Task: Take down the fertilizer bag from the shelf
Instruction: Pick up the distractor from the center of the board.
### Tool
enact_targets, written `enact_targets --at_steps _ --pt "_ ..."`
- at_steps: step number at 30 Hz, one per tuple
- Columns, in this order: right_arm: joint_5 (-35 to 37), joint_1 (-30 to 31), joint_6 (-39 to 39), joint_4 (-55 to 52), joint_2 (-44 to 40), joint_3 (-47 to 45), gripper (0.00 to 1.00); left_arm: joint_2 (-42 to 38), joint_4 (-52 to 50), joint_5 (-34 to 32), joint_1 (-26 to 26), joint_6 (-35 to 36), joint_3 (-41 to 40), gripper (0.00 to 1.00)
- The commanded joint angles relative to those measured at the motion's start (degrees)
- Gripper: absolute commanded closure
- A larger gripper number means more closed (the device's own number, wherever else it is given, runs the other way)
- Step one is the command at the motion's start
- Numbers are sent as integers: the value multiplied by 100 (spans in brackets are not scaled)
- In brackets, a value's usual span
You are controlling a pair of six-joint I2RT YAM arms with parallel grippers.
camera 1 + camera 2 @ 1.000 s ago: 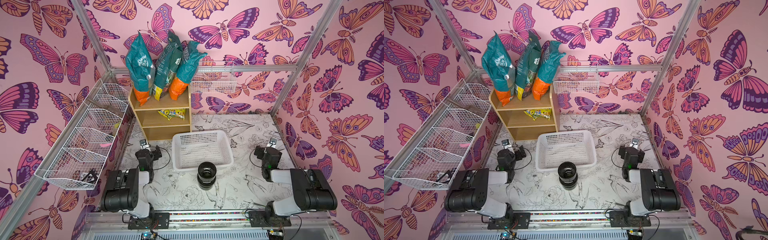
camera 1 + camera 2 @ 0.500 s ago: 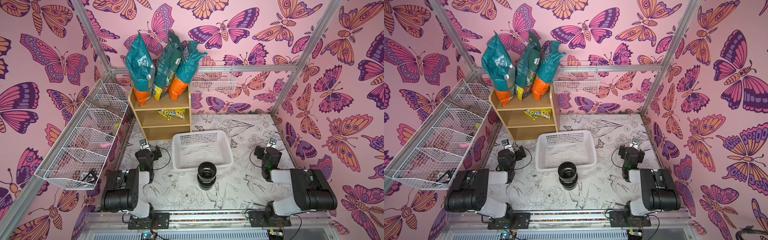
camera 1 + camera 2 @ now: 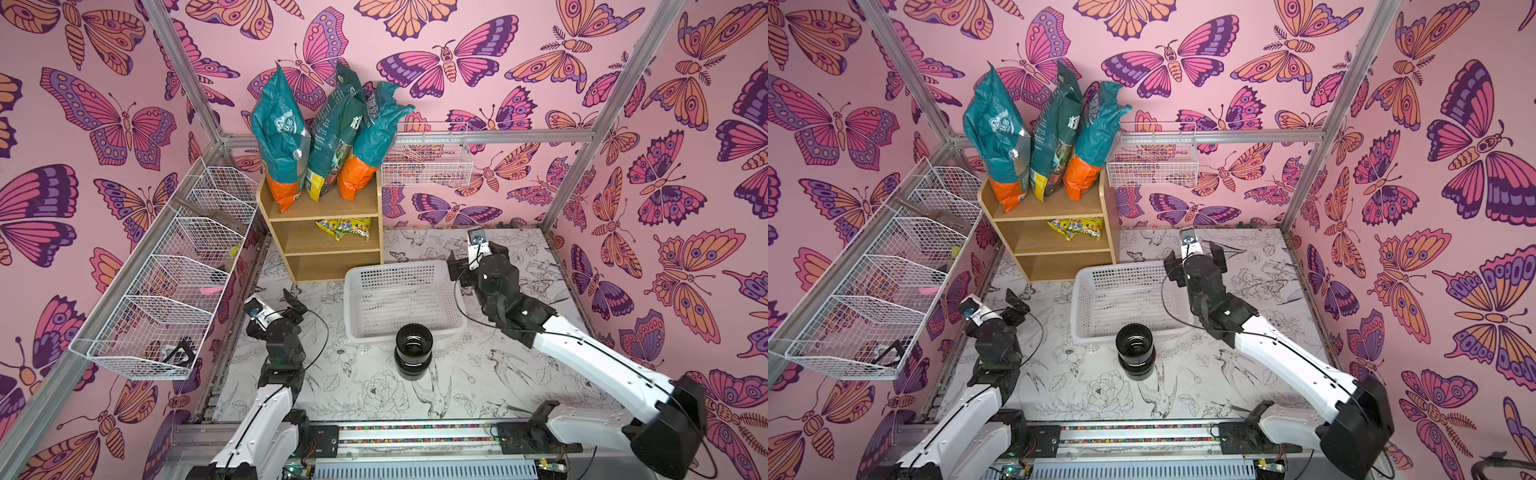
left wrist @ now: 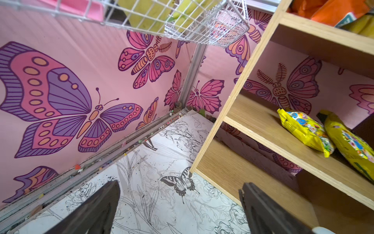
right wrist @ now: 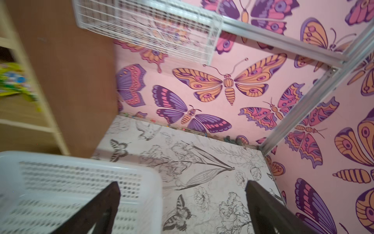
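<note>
Left hand [image 4: 179, 194] and right hand [image 5: 182, 194] gape; three fertilizer bags [image 3: 336, 137] top one shelf [image 3: 324, 216].

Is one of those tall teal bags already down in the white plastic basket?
No, all three teal bags stand on the shelf's top tier, and the white basket holds nothing.

Tall teal plastic bags with orange or yellow bases [image 3: 278, 137]: three
Light-wood three-tier shelf [image 3: 324, 206]: one
Small yellow printed packets [image 4: 303, 129]: two
White perforated plastic basket [image 3: 399, 270]: one
Black glossy cylindrical container [image 3: 413, 351]: one
White wire wall baskets [image 3: 428, 174]: one on the back wall; the side-wall row's count is unclear
White-and-black robot arms [image 3: 582, 353]: two
</note>
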Motion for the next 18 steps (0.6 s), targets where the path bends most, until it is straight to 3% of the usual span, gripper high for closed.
enact_targets --at_steps 1,3,5,9,16,18 --pt "91 383 1072 -2292 -234 214 1 44 -260 -124 -10 -124 -66 0" --pt "-668 418 1915 -3170 -181 571 1 59 -291 -145 -10 -127 -69 0" --pt "-1150 531 2266 -3881 -9 833 1 -2 -314 -75 -10 -127 -94 0" --pt "-1538 715 2480 -4349 268 1048 11 23 -315 -59 -10 -134 -123 0" --pt "-2861 770 2543 -4657 1024 1460 17 46 -315 38 -10 -169 -97 0" --pt "-2941 864 2554 -4668 1135 1564 17 74 -315 29 -10 -188 -82 0"
